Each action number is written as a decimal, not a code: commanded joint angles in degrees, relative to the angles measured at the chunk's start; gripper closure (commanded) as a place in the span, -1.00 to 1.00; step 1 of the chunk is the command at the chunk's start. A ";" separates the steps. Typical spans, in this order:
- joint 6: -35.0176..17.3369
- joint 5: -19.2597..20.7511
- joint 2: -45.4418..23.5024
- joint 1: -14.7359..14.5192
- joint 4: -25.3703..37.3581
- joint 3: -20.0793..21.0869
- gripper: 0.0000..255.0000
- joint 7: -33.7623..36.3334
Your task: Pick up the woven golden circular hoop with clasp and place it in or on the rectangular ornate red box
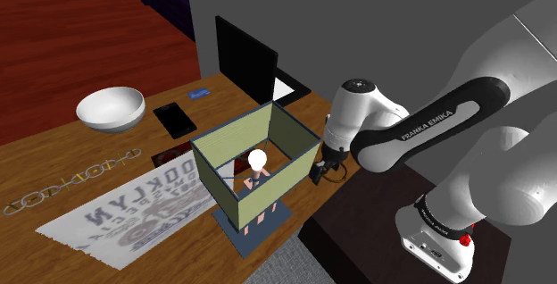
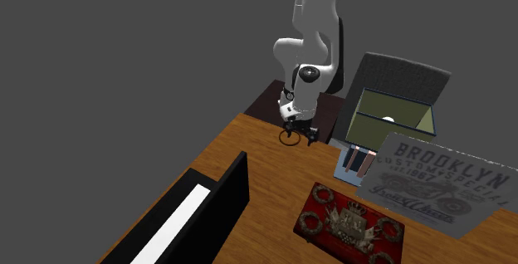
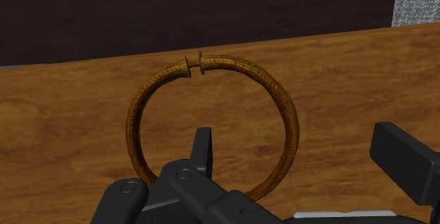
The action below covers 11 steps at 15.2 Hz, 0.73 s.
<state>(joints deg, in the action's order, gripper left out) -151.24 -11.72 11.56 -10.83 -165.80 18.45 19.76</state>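
1. Wrist view: my fingers stand apart, low over the wooden table, clamped on nothing.
2. The hoop, golden-brown and woven, lies flat on the table right under me. One finger sits inside the ring and the other outside it, so one side of the ring runs between them.
3. Bare wood shows between the outer finger and the hoop. I cannot tell whether the inner finger touches it.
4. The clasp, a small gap with two flared ends, is on the side of the ring farthest from my fingers, near the table's edge. Past that edge lies a dark surface.
5. In the shoulder view, an open olive-walled box stands just beside my fingers, and a white ball shows inside it.
6. In the second exterior view, the red box, rectangular with gold ornament on its lid, lies well apart from my fingers, nearer the camera than the open box. It sits just beside a printed cloth that reads BROOKLYN. Its lid is shut and nothing rests on it.
7. A black screen stands on the table, well off from my fingers and near the red box.
8. Beyond the open box from my fingers, the shoulder view shows a white bowl, a black phone and a chain on the table.
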 commanded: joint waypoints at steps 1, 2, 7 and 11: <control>-0.27 0.04 -0.23 0.03 -0.02 0.02 -1.00 0.03; -0.27 0.04 -0.23 0.03 -0.02 0.02 -1.00 0.03; -0.25 0.04 -0.22 0.03 -0.02 0.02 1.00 0.02; -0.15 0.01 -0.11 0.01 -0.02 0.00 1.00 0.00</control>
<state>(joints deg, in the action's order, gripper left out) -151.31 -11.62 11.66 -10.65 -165.80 18.28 19.80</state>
